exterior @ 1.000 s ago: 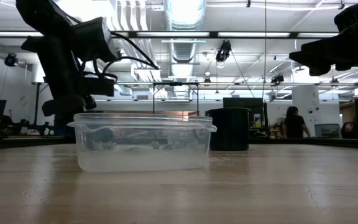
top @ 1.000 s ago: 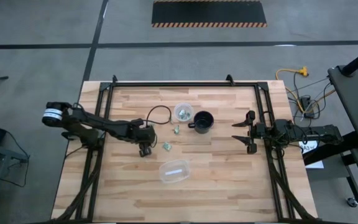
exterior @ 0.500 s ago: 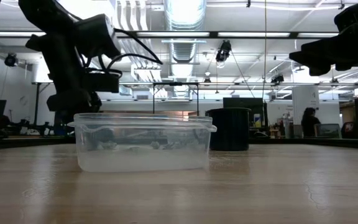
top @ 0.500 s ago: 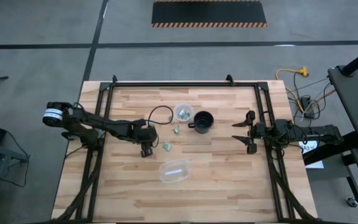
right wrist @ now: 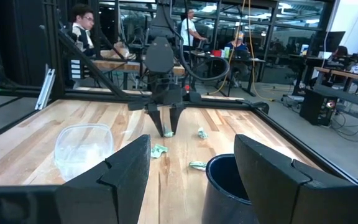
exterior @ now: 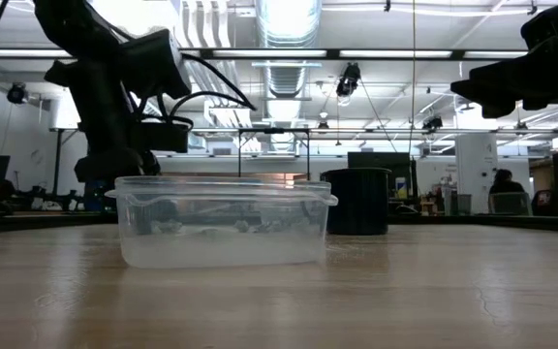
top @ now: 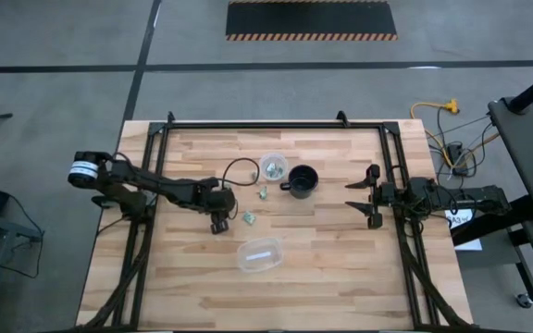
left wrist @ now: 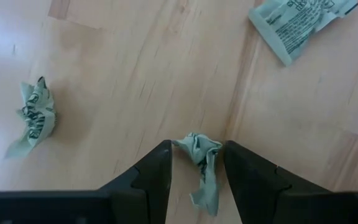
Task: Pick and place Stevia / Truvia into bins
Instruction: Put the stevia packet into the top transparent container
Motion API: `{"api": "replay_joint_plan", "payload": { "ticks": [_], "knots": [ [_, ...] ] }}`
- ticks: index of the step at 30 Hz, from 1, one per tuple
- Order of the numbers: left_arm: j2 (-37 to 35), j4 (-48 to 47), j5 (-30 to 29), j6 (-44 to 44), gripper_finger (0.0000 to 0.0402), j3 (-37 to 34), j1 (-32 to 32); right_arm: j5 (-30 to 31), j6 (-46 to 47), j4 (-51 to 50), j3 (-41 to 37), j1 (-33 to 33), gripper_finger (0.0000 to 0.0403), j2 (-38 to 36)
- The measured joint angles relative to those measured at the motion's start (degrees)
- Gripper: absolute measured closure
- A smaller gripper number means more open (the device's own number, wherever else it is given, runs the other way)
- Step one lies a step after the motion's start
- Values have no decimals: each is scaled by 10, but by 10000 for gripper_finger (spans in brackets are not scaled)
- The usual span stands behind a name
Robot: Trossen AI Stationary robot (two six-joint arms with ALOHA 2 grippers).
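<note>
In the left wrist view, the flat packet (left wrist: 300,23) was cut off by the picture's edge. In the low view, the oval tub (exterior: 223,220) hid the loose packets and the cup behind it. From above, the print on the packets (top: 248,217) was too small to read. In the right wrist view, the black mug (right wrist: 241,186) was cut off at the edge.

Crumpled green-white Stevia packets (left wrist: 202,163) on table, clear round cup (top: 272,167) upright nearby
</note>
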Motion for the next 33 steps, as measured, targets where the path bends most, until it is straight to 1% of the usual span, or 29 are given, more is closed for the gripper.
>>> {"api": "replay_joint_plan", "payload": {
  "ticks": [6, 8, 11, 15, 16, 20, 23, 27, 30, 33],
  "knots": [
    [1, 0, 8, -1, 270, 0, 5, 0, 0, 0, 0, 0, 181, 0],
    [0, 0, 14, -1, 277, 0, 6, 0, 0, 0, 0, 0, 181, 0],
    [0, 0, 19, -4, 306, 0, 6, 0, 0, 0, 0, 0, 181, 0],
    [0, 3, 25, -4, 376, 0, 6, 0, 0, 0, 0, 0, 181, 0],
    [-1, 3, 25, -4, 387, 0, 8, 0, 0, 0, 0, 0, 181, 0],
    [-1, -3, 13, 0, 393, 6, 13, 0, 0, 0, 0, 0, 181, 0],
    [0, -1, -10, 12, 398, 21, 13, 0, 0, 0, 0, 0, 181, 0],
    [0, 69, -64, 36, 399, 40, 13, 0, 0, 0, 0, 0, 181, 0],
    [0, 176, -69, 58, 399, 44, 16, 0, 0, 0, 0, 0, 181, 0],
    [-1, 292, -68, 61, 399, 42, 20, 0, 0, 0, 0, 0, 181, 0]
  ]
}}
